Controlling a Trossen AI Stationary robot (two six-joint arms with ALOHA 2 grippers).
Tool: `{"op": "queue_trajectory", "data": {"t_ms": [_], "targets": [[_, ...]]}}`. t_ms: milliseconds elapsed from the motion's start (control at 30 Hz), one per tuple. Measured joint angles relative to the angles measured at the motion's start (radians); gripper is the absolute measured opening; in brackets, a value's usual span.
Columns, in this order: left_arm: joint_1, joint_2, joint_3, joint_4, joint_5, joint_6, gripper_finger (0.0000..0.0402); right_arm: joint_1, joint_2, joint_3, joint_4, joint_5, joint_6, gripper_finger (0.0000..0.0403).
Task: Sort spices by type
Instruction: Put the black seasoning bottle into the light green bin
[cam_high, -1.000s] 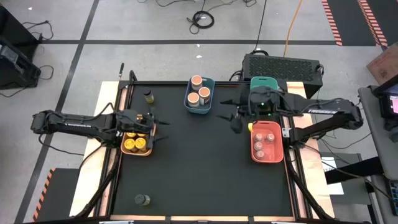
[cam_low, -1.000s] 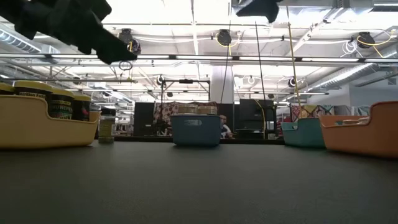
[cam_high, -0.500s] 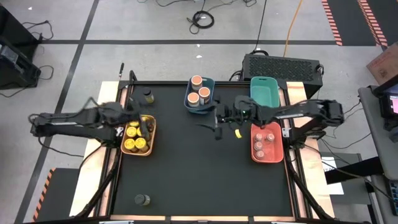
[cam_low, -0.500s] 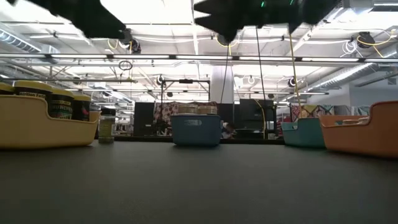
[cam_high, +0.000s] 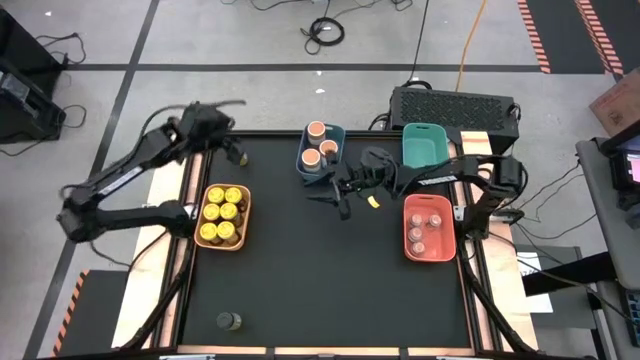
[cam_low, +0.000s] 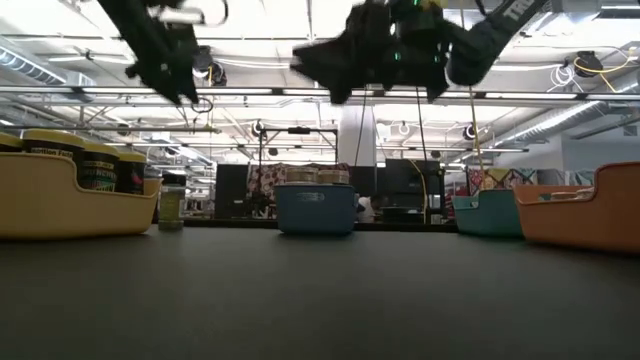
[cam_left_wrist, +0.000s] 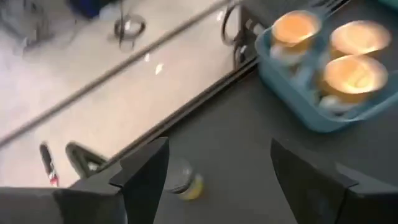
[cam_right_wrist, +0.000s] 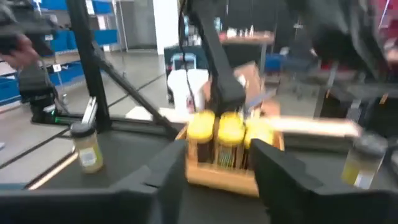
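Both arms have moved since the earlier frames. Left gripper (cam_high: 232, 150) has swung from over the orange bin (cam_high: 221, 246) up to the table's far-left corner and now sits above the loose olive jar (cam_high: 238, 155); jaws open, empty, the jar showing between the fingers in the left wrist view (cam_left_wrist: 182, 184). Right gripper (cam_high: 335, 197) has travelled from beside the red bin (cam_high: 429, 256) out to mid-table, just in front of the blue bin (cam_high: 321, 172); jaws open, nothing held.

Jars: six yellow-lidded ones (cam_high: 221, 215) in the orange bin, three peach-topped (cam_high: 319, 146) in the blue bin, four pinkish-topped (cam_high: 426, 226) in the red bin. Teal bin (cam_high: 424, 146) holds none. Second olive jar (cam_high: 229, 321) stands alone near the front-left edge.
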Motion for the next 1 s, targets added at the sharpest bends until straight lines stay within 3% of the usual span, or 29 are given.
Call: {"op": "queue_trajectory", "data": {"t_ms": [100,167,233,400,700,1000], "targets": [[0.184,0.073,0.000,0.023,0.071,0.015,0.0280,0.002,-0.026,0.045,-0.055,0.002,-0.047,0.0113],[0.290,0.117,0.000,0.042,0.179,-0.028,0.0280,0.001,-0.028,0.073,-0.129,0.007,-0.056,0.0046],[0.359,0.163,0.000,0.036,0.288,-0.045,0.0280,0.005,-0.028,0.089,-0.191,0.008,-0.087,0.0015],[0.392,0.246,0.000,0.021,0.349,-0.044,0.0280,-0.006,-0.028,0.091,-0.283,0.011,-0.103,0.0005],[0.390,0.385,0.000,-0.002,0.329,0.071,0.0280,-0.011,-0.028,0.091,-0.317,0.006,-0.125,0.0001],[0.390,0.457,0.000,0.016,0.292,0.149,0.0280,0.000,-0.028,0.091,-0.502,0.009,-0.127,0.0001]]}}
